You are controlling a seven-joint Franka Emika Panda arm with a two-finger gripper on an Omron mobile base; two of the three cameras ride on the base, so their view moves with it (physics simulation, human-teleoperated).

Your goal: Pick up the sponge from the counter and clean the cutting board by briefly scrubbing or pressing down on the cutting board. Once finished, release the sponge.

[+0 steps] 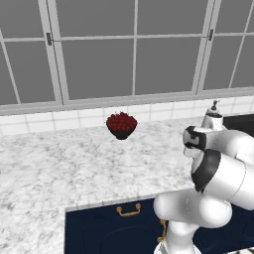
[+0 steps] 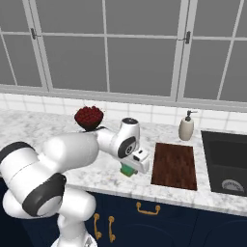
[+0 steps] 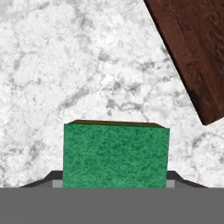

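Two dark gripper (image 3: 114,186) jaws clamp the flat green-topped sponge (image 3: 116,155), with the reddish-brown wooden cutting board (image 3: 192,48) at one o'clock.

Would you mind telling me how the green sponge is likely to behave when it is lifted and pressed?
The sponge looks like a small flat block, so it is probably light and unlikely to roll. Its rough green top suggests it won't slip easily. Being a sponge, it may squash somewhat between the fingers of the tool.
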